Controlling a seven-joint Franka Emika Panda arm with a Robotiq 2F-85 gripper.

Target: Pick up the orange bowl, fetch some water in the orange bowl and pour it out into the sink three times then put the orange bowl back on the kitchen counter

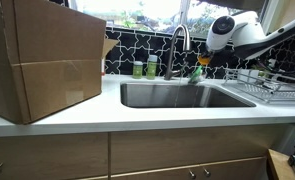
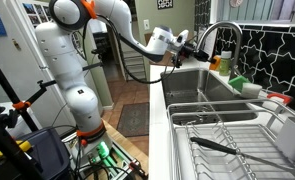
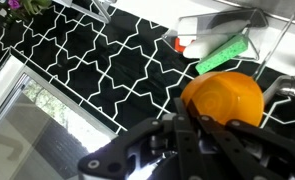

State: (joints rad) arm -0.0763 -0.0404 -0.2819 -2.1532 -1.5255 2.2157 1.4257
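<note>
Orange bowl (image 3: 223, 98) sits right of centre in the wrist view, raised in front of the black tiled backsplash (image 3: 97, 70) and pinched at its near rim by the gripper (image 3: 192, 120), whose dark fingers (image 3: 147, 150) are drawn close together on it at the bottom of the frame. Whether the bowl shows its inside or its underside cannot be told, nor whether it holds any water. Just above it in that view lies a green sponge-like thing (image 3: 223, 51) with a small red object (image 3: 184, 44) at its left end. In an exterior view the arm (image 1: 242, 30) reaches in from the upper right, and its tip hangs over the right part of the sink (image 1: 177, 96), just beside the curved faucet (image 1: 180, 42). The kitchen counter (image 1: 87, 118) runs white along the front; a large cardboard box (image 1: 42, 60) fills the left of the frame, two green bottles (image 1: 145, 68) stand behind the basin, and a wire dish rack (image 1: 272, 88) lies at the right edge.
</note>
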